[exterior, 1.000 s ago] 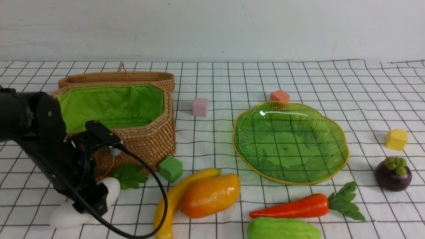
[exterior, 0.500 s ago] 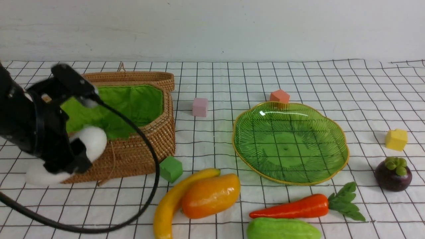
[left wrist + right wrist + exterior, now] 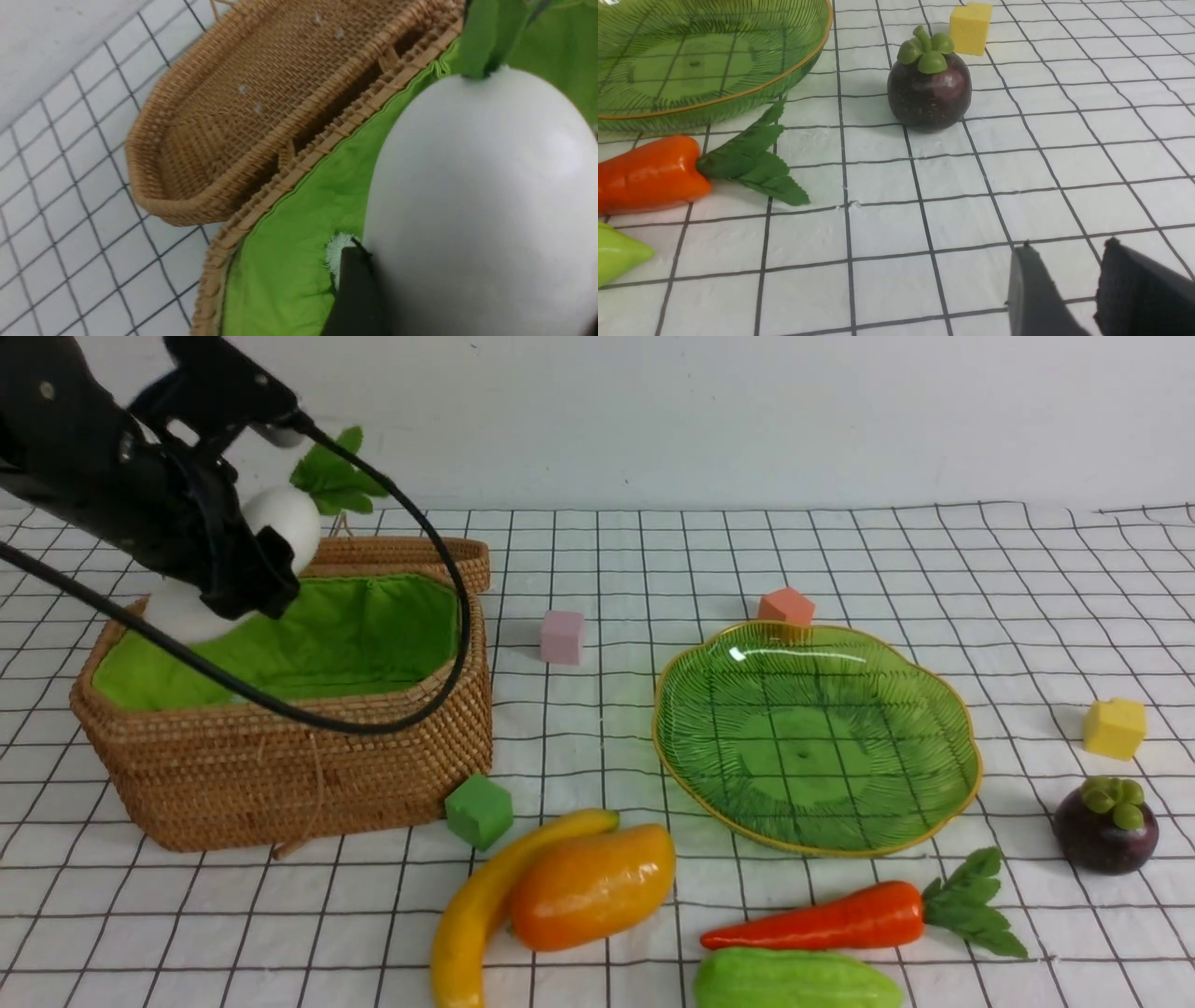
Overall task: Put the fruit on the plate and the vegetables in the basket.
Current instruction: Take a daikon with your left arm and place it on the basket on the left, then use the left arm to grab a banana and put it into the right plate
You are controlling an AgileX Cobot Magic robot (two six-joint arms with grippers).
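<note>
Pinching the radish (image 3: 280,518) above the basket (image 3: 280,775), left jaws risk dropping it onto the rim; right jaws slightly parted.

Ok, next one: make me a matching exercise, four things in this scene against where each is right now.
1 radish
2 mangosteen
3 mango
4 pink cube

A beside the banana
B in the left gripper, over the basket
C right of the plate, near the yellow cube
D between basket and plate

Pairs: 1-B, 2-C, 3-A, 4-D
</note>
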